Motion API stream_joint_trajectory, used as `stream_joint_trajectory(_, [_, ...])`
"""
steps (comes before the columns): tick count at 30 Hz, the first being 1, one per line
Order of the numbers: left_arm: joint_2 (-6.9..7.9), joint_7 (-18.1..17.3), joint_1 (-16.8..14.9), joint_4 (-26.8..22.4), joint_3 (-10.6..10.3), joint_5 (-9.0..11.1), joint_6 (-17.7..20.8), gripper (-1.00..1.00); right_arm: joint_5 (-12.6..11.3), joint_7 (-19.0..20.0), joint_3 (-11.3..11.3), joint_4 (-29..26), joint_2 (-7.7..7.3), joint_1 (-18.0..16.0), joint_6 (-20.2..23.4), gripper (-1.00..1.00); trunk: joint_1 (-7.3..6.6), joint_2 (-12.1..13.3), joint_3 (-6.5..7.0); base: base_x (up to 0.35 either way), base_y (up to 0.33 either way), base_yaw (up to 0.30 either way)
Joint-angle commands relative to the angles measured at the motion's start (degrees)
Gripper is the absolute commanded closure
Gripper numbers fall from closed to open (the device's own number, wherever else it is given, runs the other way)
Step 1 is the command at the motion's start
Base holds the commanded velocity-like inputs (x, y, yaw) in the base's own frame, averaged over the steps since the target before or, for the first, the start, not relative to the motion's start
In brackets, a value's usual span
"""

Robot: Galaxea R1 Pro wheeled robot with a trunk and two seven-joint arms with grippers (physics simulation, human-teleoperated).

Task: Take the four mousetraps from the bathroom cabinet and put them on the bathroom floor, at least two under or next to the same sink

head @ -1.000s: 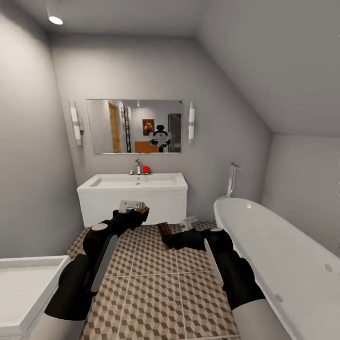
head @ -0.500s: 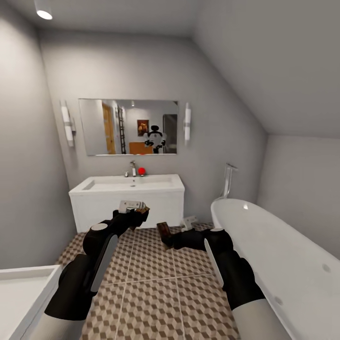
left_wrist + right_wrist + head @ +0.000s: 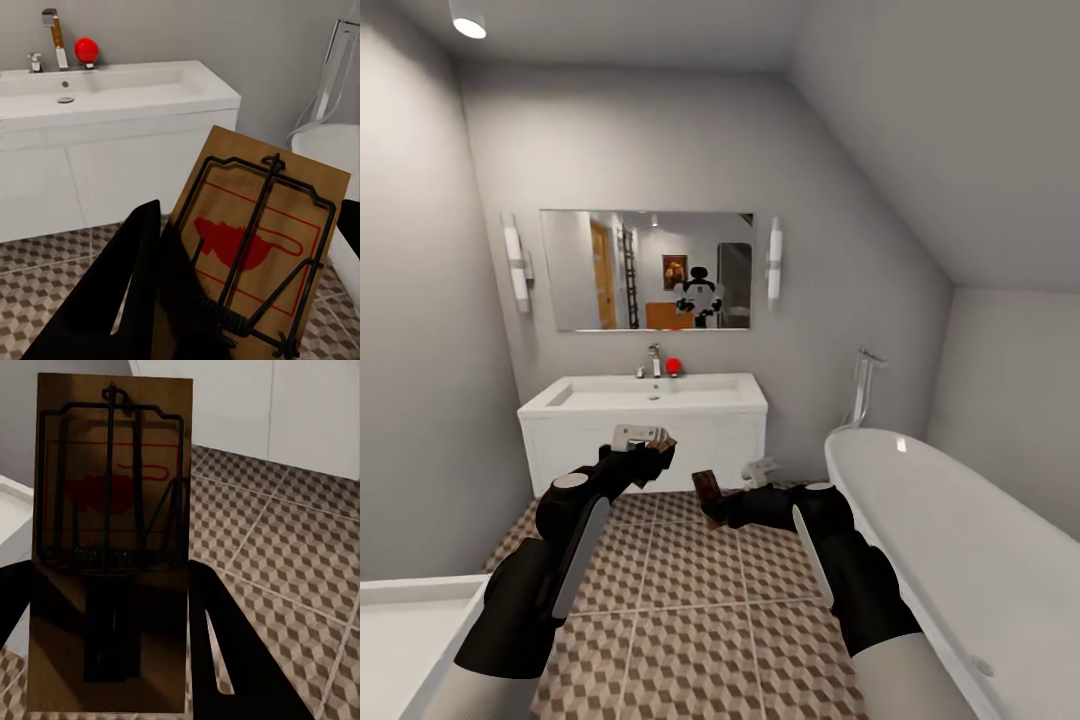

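left gripper (image 3: pixel 650 455) is up in front of the white sink unit (image 3: pixel 650 425), fingers (image 3: pixel 135 285) clamped on a mousetrap (image 3: pixel 259 251). in the left wrist view that board's long axis runs away from the fingers and leans off to one side, free end toward the bathtub side, wire bar and red mouse print facing the camera. in the head view it shows as a small brown sliver at the gripper tip.

right gripper (image 3: pixel 722 510) sits lower and nearer the bathtub (image 3: pixel 960 540), fingers (image 3: pixel 225 652) closed on a second mousetrap (image 3: pixel 112 532). here the long axis runs straight out along the fingers, spring coil near the grip, free end pointing away over the bathroom floor (image 3: pixel 690 600). from the head view this trap (image 3: pixel 709 494) stands on end, tilted slightly, above the tiles and not touching them.

the floor is cube-patterned tile in brown and beige with pale grout. grey walls, sloped ceiling on the right, a mirror (image 3: pixel 647 270) over the sink between two wall lights, a faucet (image 3: pixel 654 359) with a red ball (image 3: pixel 674 366) just beside it.
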Motion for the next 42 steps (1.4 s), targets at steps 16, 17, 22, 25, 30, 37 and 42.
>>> stream_joint_trajectory(16, [-0.01, 0.20, -0.05, -0.05, 0.06, 0.33, 0.27, 1.00, 0.45, 0.43, -0.05, -0.06, 0.03, -0.05, 0.16, 1.00, 0.02, -0.05, 0.04, 0.079, 0.035, 0.041])
stream_joint_trajectory(17, [-0.01, 0.20, -0.05, -0.05, 0.06, 0.32, 0.27, 1.00, 0.46, 0.43, -0.05, -0.06, 0.03, -0.05, 0.16, 1.00, 0.02, -0.05, 0.04, 0.006, 0.002, 0.010])
stream_joint_trajectory(22, [-0.02, 0.20, -0.05, -0.05, 0.06, 0.27, 0.29, 1.00, 0.50, 0.46, -0.05, -0.06, 0.03, -0.05, 0.15, 1.00, 0.02, -0.05, 0.05, 0.003, 0.000, 0.005])
stream_joint_trajectory(25, [-0.03, 0.20, -0.05, -0.05, 0.06, 0.26, 0.32, 1.00, 0.51, 0.45, -0.05, -0.06, 0.03, -0.05, 0.15, 1.00, 0.02, -0.05, 0.05, 0.001, -0.052, 0.002])
stream_joint_trajectory(30, [-0.06, 0.20, -0.05, -0.05, 0.06, 0.26, 0.35, 1.00, 0.51, 0.47, -0.05, -0.06, 0.03, -0.03, 0.13, 1.00, 0.02, -0.05, 0.05, 0.082, -0.121, 0.001])
stream_joint_trajectory(37, [-0.02, 0.20, -0.05, -0.05, 0.06, 0.49, 0.29, 1.00, 0.52, 0.34, 0.07, -0.06, 0.03, 0.12, -2.50, 1.00, 0.02, -0.05, 0.05, 0.173, -0.041, 0.000])
stream_joint_trajectory(42, [-0.01, 0.20, -0.05, -0.05, 0.06, 0.47, 0.28, 1.00, 0.52, 0.29, 1.32, -0.06, 0.03, 0.39, -3.40, 1.00, 0.02, -0.05, 0.05, 0.136, -0.007, 0.000])
